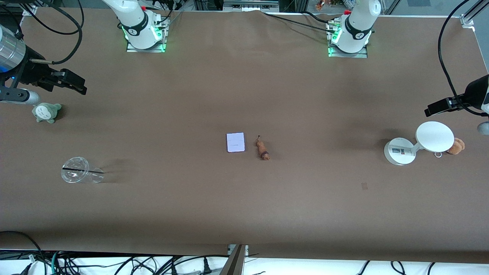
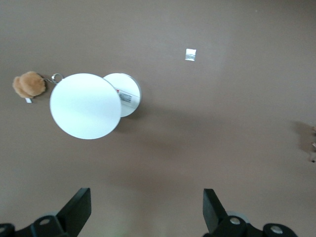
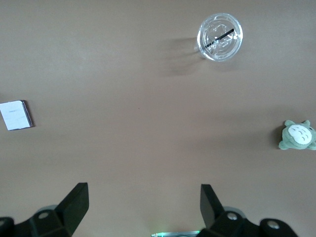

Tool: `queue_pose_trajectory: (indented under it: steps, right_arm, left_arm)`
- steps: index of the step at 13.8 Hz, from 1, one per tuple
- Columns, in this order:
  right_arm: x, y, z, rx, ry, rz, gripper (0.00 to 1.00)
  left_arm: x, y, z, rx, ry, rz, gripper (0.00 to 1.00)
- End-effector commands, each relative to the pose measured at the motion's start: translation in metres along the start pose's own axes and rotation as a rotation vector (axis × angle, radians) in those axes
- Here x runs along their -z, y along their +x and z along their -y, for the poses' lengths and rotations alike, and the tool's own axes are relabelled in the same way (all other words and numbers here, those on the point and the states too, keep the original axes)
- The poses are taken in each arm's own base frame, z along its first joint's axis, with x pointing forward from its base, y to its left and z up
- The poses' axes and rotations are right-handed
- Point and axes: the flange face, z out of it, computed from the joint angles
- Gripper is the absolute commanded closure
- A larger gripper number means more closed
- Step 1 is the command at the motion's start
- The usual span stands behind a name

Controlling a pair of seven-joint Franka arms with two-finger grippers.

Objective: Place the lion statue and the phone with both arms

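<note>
Two task items on the brown table (image 1: 244,214), both near its middle: one phone (image 1: 235,142), lying flat, and one lion statue (image 1: 262,149), standing upright just beside the phone toward the left arm's end, not touching it. Statue's thin tail points toward the robot bases.

Other items, counted: one clear plastic cup (image 1: 81,174) standing upright with a dark straw, toward the right arm's end; one grey-green plush (image 1: 46,112) at the same end, farther from the front camera than the cup; one white two-disc stand (image 1: 418,144) toward the left arm's end; one orange-brown plush bear (image 1: 455,146) beside the stand's larger disc.

Left gripper (image 2: 146,210): up in the air over bare table near the stand, fingers (image 2: 79,207) spread wide, holding nothing.

Right gripper (image 3: 143,207): in the air at its own end of the table, close to the grey-green plush, fingers (image 3: 76,203) spread wide, holding nothing.
</note>
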Motion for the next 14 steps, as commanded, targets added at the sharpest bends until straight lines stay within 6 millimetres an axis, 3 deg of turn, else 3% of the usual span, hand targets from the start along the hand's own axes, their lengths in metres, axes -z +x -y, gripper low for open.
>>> queue_pose_trajectory:
  steps: [1,3,5,8,12,14]
  right_arm:
    - [0.006,0.002,-0.001,0.007,-0.010,-0.010,0.00]
    - [0.006,0.002,-0.001,0.007,-0.010,-0.010,0.00]
    - [0.006,0.002,-0.001,0.007,-0.010,-0.010,0.00]
    - [0.006,0.002,-0.001,0.007,-0.010,-0.010,0.00]
    - [0.006,0.002,-0.001,0.008,-0.010,-0.010,0.00]
    - [0.006,0.002,0.000,0.007,-0.010,-0.012,0.00]
  left_arm:
    - [-0.009,0.003,-0.027,0.016,-0.054,0.029,0.00]
    - [-0.010,0.001,-0.057,0.047,-0.049,0.029,0.00]
    - [-0.024,0.003,-0.100,0.058,-0.047,0.017,0.00]
    - [-0.074,0.013,-0.188,0.083,-0.049,-0.034,0.00]
    - [-0.155,-0.010,-0.304,0.162,-0.026,-0.039,0.00]
    - [-0.189,-0.020,-0.343,0.205,-0.031,-0.049,0.00]
